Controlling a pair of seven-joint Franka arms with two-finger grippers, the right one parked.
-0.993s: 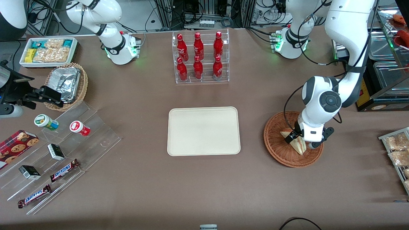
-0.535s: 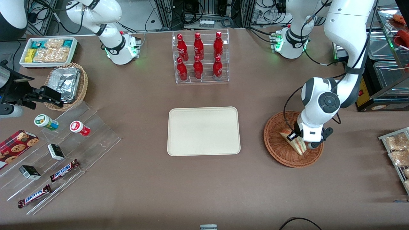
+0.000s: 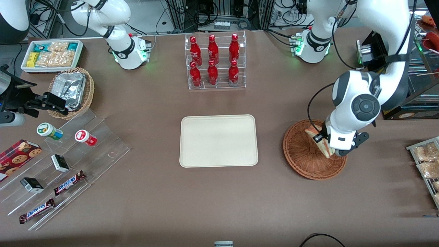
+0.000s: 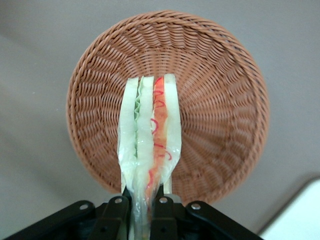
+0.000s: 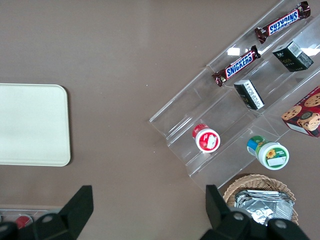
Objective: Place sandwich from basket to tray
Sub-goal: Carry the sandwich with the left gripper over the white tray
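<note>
The sandwich (image 3: 319,139), a plastic-wrapped wedge of pale bread with red-orange and green filling, hangs above the reddish-brown wicker basket (image 3: 301,156). My left gripper (image 3: 325,143) is shut on it. In the left wrist view the sandwich (image 4: 150,130) stands on edge between the black fingers (image 4: 116,212), with my gripper (image 4: 142,207) clamped on its narrow end and the basket (image 4: 220,100) empty below. The cream-white tray (image 3: 218,140) lies flat at the table's middle, beside the basket toward the parked arm's end; one corner of the tray (image 4: 302,215) shows in the wrist view.
A clear rack of red bottles (image 3: 215,61) stands farther from the camera than the tray. A wire rack of snack bags (image 3: 427,164) sits at the working arm's end. Toward the parked arm's end are acrylic steps with snacks (image 3: 61,168) and a tan basket of foil containers (image 3: 70,91).
My gripper has risen with the sandwich, lifting it out of the basket. The arm's wrist has moved up and a little toward the working arm's end.
</note>
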